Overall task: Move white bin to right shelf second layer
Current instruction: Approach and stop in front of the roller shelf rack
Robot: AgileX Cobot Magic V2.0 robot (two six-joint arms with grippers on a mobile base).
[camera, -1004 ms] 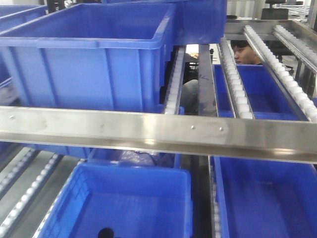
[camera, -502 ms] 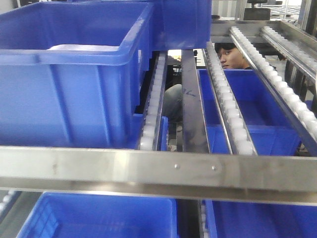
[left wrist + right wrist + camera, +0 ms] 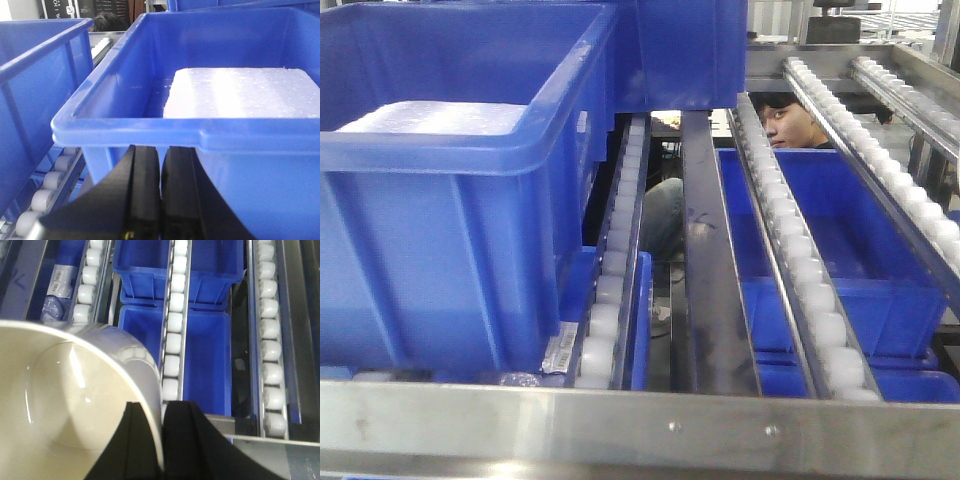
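the right gripper (image 3: 162,440) was clenched on the rim of the white bin (image 3: 65,405), holding it above the roller rails (image 3: 172,330) of the right shelf second layer. the left gripper (image 3: 161,195) was pressed closed, empty, just below a blue crate (image 3: 200,125) holding a white foam slab (image 3: 240,92).

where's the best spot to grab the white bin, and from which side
By its rim wall, from above, one finger inside and one outside. The white bin has smooth, handle-free walls and an open top, so the thin rim is the only pinchable part. The right pincer is placed just so, straddling the near rim over the rollers.
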